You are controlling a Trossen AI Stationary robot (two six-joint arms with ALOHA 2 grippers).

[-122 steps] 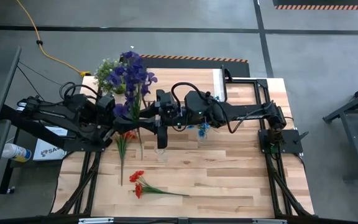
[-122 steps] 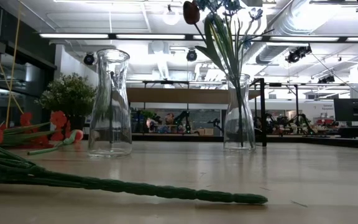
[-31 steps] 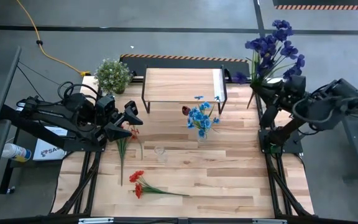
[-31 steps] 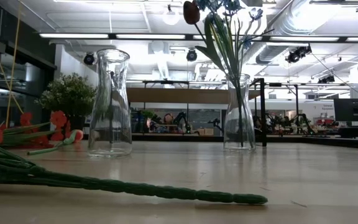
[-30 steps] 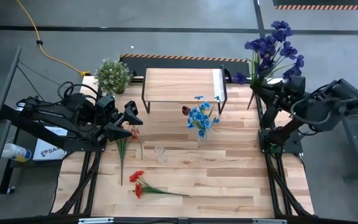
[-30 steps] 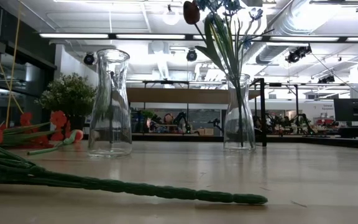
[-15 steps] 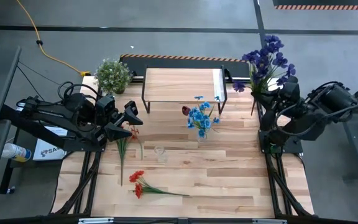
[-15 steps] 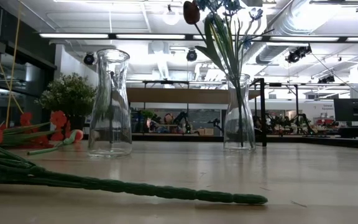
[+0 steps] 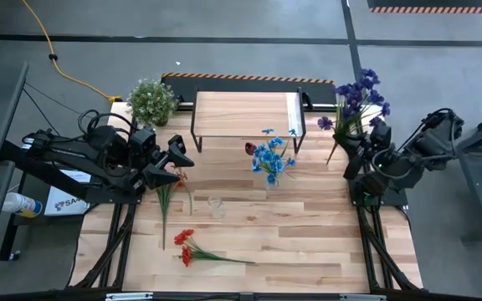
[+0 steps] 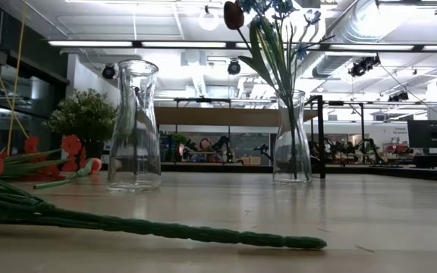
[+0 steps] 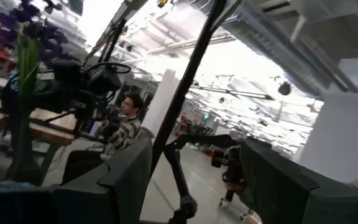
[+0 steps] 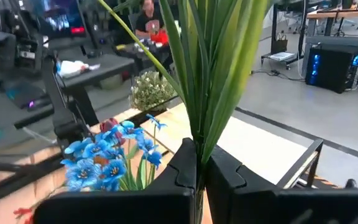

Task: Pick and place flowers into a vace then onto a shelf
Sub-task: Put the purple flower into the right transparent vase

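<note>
In the low view, nearest the camera, a long green stem (image 10: 165,227) lies flat on the wooden tabletop (image 10: 340,220), running from the left edge toward the centre of the frame. Behind it at far left lie red flowers (image 10: 67,145) on green stems. Farther back stand two clear glass vases: an empty one (image 10: 134,129) left of centre, and one (image 10: 292,140) right of centre holding green leaves, blue blossoms and a dark red bud (image 10: 234,14) at the top edge. A bushy potted plant (image 10: 83,115) sits behind at left.

From above, a red bunch (image 9: 186,244) lies near the lower middle of the table. Above it the empty vase (image 9: 216,206) stands near the centre, with the blue flowers (image 9: 270,159) in the second vase up and to its right. Loose stems with an orange tulip (image 9: 175,178) lie left of centre, just below the left gripper (image 9: 177,155), whose fingers stand apart and hold nothing. The shelf (image 9: 245,115) sits at the upper middle, bare, its white strip at the right end; the potted plant (image 9: 152,100) is at its left.

At the right edge of the table, the right gripper (image 9: 347,144) is clamped on the stems of a purple spray (image 9: 358,94), lifted off the table; the right wrist view shows its fingers (image 12: 182,171) pinching the green stems (image 12: 213,68).
</note>
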